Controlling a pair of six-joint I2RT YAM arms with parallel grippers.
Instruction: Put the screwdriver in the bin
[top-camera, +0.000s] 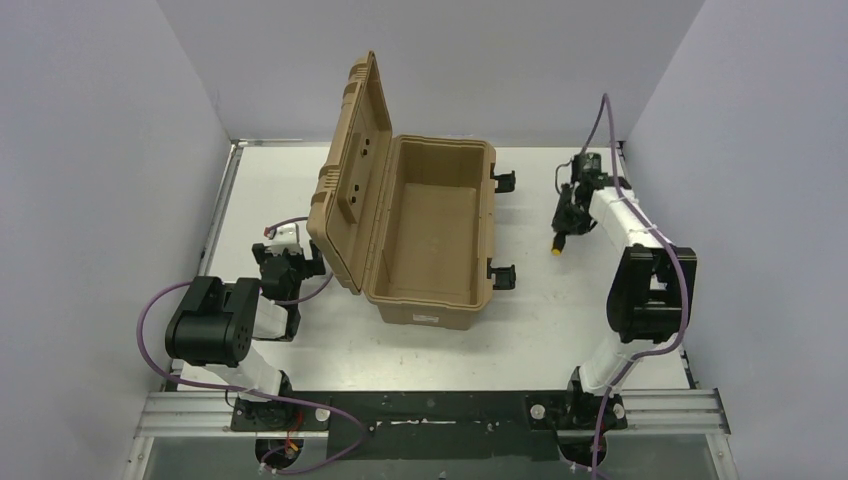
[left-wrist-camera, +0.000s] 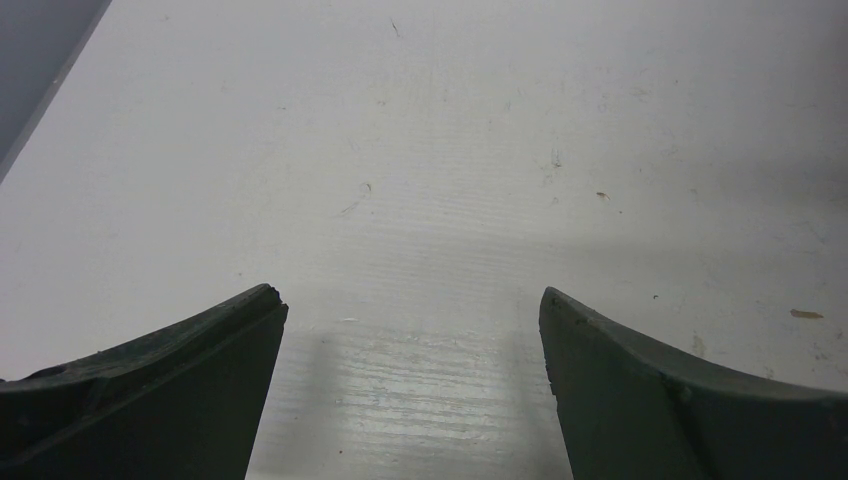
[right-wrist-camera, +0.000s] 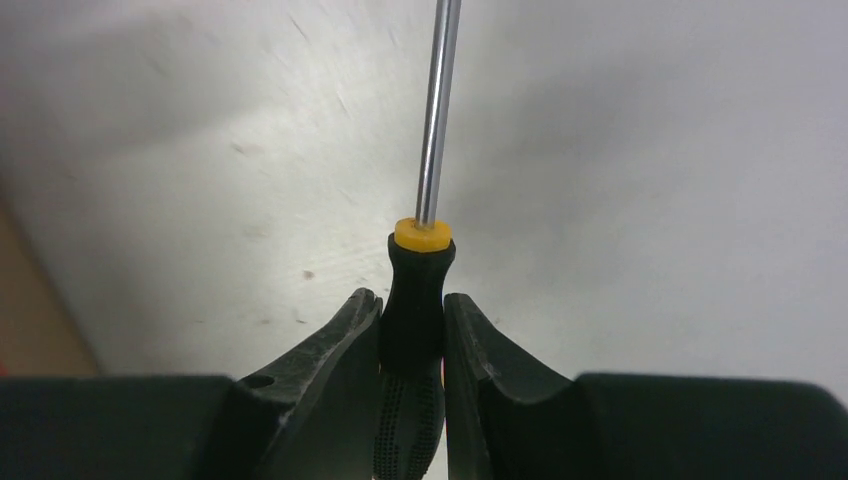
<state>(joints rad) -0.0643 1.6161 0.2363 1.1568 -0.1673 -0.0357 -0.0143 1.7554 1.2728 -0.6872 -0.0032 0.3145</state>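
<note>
One screwdriver (right-wrist-camera: 420, 262), handle pinched inside right tool (right-wrist-camera: 412, 297), shaft pointing ahead, left tool (left-wrist-camera: 409, 294) spread

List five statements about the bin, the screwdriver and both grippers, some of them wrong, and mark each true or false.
1. The bin has its lid raised. True.
2. The screwdriver lies inside the bin. False: it is outside the bin, off to its right, held by the right gripper.
3. The right gripper grips the screwdriver by its black handle. True.
4. The left gripper holds a tool. False: it is open, with only bare table between its fingers.
5. The screwdriver's metal shaft points back at the right wrist camera. False: it points away from the camera, out past the fingertips.
</note>
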